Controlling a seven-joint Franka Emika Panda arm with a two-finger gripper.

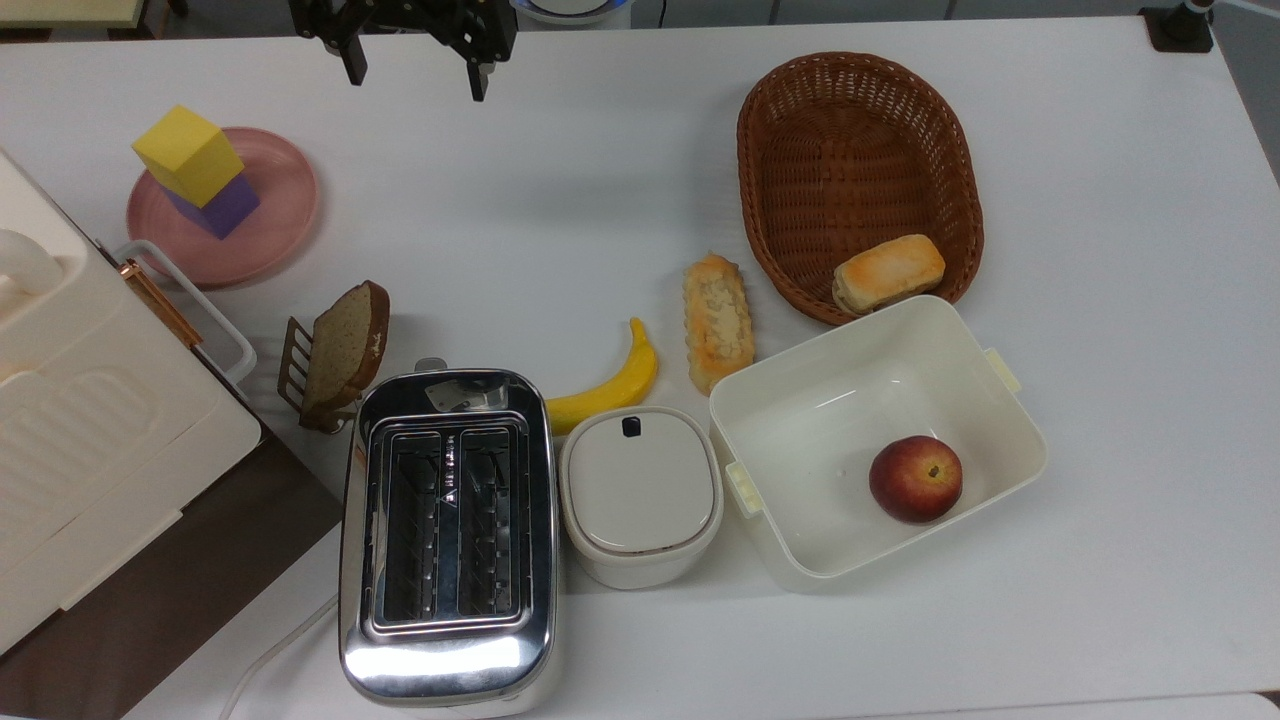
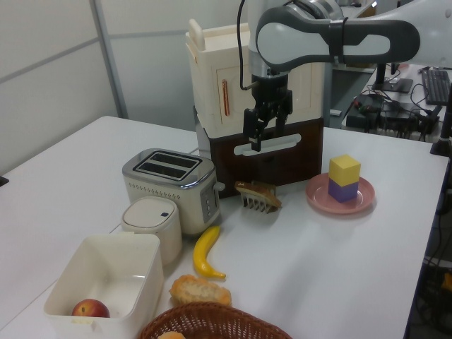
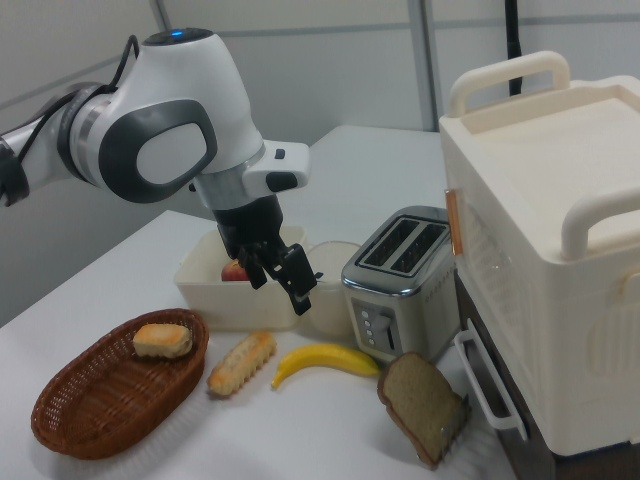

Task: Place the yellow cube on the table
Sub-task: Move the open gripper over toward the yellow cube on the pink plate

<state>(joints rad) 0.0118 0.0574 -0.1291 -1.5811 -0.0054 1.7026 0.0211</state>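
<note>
The robot's two-finger gripper [image 1: 412, 70] hangs in the air at the far edge of the table [image 1: 600, 180], its black fingers spread wide apart and pinching nothing. In the left view the gripper [image 2: 266, 128] is held high, well above the tabletop, in front of a cream cabinet with a dark base [image 2: 275, 152].

The yellow cube [image 1: 188, 155] is well apart from the gripper, toward the top view's left. It sits stacked on a purple cube [image 1: 222, 206], and both rest on a round pink plate [image 1: 270, 215]. In the left view the yellow cube [image 2: 345, 170] appears at the left view's right, squarely on top of the purple one.

Further out, a slice of brown bread [image 1: 345, 345] leans in a small rack, near a chrome toaster [image 1: 447, 530]. A banana [image 1: 610, 380], a lidded white container [image 1: 640, 490], a crusty pastry [image 1: 717, 320], a brown wicker basket [image 1: 860, 110] holding a bread roll [image 1: 888, 272], and a white tub [image 1: 960, 340] with a red apple [image 1: 915, 478] fill the rest of the table.

The step in hand looks like the approach; the cube is not yet grasped. To do it well, the arm likely needs to travel toward the plate, line the spread fingers up with two flat opposite faces of the yellow cube, and descend only as far as that top block. Going lower risks catching the purple cube. A straight lift before moving sideways should keep the purple cube from being dragged along. The bare tabletop between plate and basket seems a fair place to set it down.
</note>
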